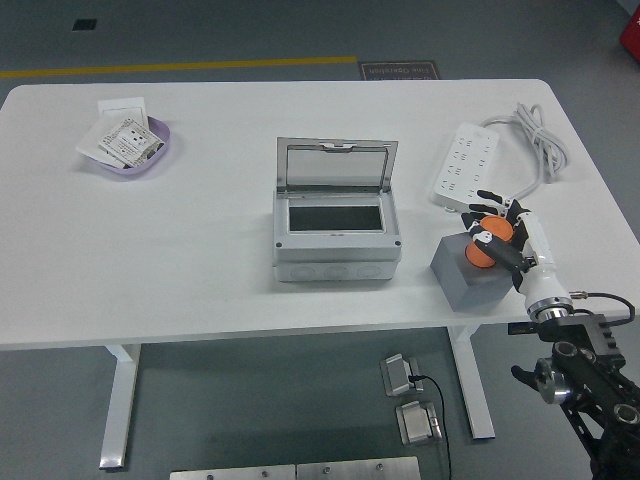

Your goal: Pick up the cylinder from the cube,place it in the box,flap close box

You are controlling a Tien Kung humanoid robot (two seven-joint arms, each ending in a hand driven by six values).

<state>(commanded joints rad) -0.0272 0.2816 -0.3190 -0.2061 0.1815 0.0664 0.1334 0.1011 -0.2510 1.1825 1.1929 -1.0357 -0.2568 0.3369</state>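
One hand is in view — the right hand (pixel 503 232), reaching in from the lower right, its fingers curled around the orange cylinder (pixel 487 243) and gripping it. The cylinder sits on top of the grey cube (pixel 470 279) near the table's (pixel 200 250) front right edge; it looks upright, with one round end facing up. Whether it touches the cube I cannot tell. The grey box (pixel 336 228) stands mid-table, well apart to the left — its clear flap (pixel 336 164) raised open. A white power strip (pixel 466 166) lies just beyond the hand.
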